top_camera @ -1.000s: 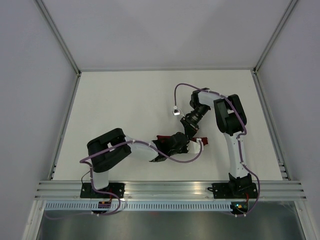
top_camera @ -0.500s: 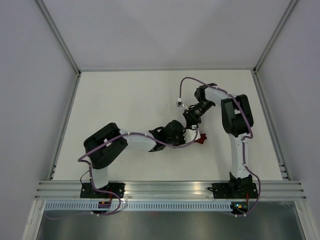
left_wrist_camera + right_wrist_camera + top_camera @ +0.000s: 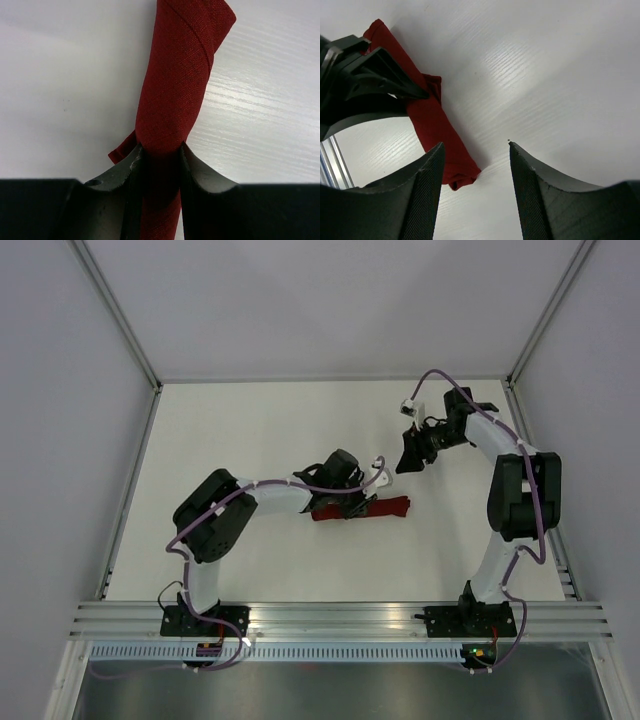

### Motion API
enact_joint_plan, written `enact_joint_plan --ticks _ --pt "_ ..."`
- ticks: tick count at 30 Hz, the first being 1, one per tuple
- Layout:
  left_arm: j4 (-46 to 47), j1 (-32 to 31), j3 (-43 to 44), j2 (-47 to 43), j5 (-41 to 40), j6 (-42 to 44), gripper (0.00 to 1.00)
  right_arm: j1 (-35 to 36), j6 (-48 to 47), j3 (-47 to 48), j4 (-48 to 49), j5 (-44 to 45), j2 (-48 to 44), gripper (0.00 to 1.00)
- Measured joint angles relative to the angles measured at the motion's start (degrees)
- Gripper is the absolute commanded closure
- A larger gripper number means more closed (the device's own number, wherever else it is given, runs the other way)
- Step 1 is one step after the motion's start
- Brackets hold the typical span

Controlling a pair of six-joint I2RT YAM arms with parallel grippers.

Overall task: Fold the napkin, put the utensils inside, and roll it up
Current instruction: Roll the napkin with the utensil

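Note:
The napkin (image 3: 388, 507) is a dark red roll lying across the white table (image 3: 250, 430), also seen in the left wrist view (image 3: 175, 90) and the right wrist view (image 3: 432, 125). My left gripper (image 3: 345, 502) is shut on the roll's middle, and its two black fingers (image 3: 131, 167) press the cloth from both sides. A loose corner of cloth sticks out beside the left finger. My right gripper (image 3: 405, 458) hangs open and empty, above and behind the roll's right end (image 3: 462, 177), apart from it. No utensils are in view.
Metal rails (image 3: 340, 618) run along the table's near edge by the arm bases. Grey walls close in the left, back and right sides. The right arm's cable loops over its wrist (image 3: 425, 390).
My right gripper opened, let go of the roll and drew back up toward the far right. The left arm swung farther from the near edge, keeping its grip on the napkin.

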Motion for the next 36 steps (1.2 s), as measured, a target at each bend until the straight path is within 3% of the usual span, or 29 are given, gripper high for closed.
enact_joint_plan --ticks 10,24,31,36 --pt "-9.2 5.5 10.3 6.4 11.3 -4.3 0.73 -1.8 0.9 -15.3 8.7 2.6 -13.1 0.39" --pt "-21.6 7.9 21.3 12.7 19.1 -5.9 0.70 -1.0 -4.8 -33.4 17.5 6.7 -31.5 0.31" --pt "-29.3 9.0 28.1 16.6 22.6 -5.7 0.70 9.4 -8.2 -44.3 26.3 13.8 -43.1 0.25" --pt "-34.9 9.7 33.0 19.6 25.6 -4.9 0.69 15.3 -9.6 -45.2 29.9 17.8 -42.1 0.25"
